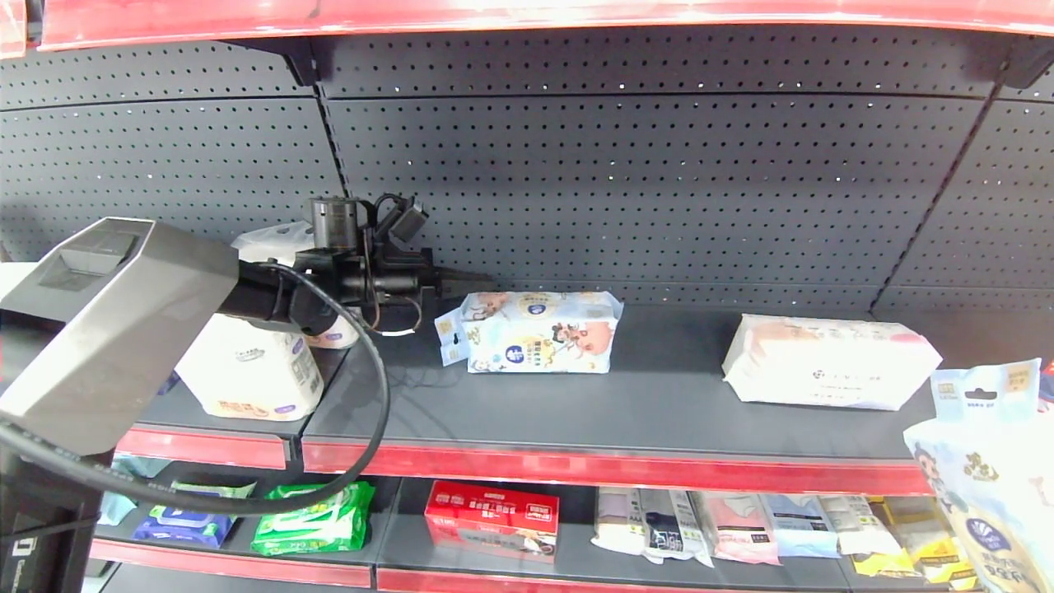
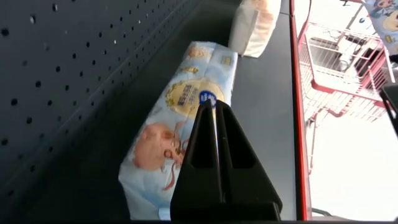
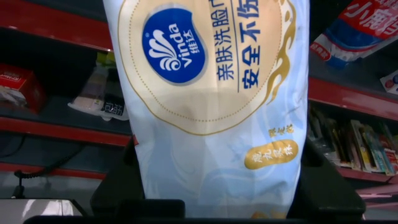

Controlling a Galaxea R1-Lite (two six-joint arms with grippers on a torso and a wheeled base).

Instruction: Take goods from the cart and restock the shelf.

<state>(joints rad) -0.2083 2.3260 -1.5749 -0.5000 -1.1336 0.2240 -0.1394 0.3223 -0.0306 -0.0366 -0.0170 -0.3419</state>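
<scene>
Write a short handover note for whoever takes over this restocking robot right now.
Left gripper: shut, empty, beside the printed pack lying on the shelf.
Right gripper: shut on a second pack, held low at the right, in front of the shelves.
Done: printed pack and a white pack lie on the shelf.
Left: shelve the second pack, then check the cart for more.

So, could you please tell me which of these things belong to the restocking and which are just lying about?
Job: cartoon tissue pack by the left gripper; blue-and-white pack in the right gripper; cart; shelf.
Lying about: red box, green wipes, white pack.
</scene>
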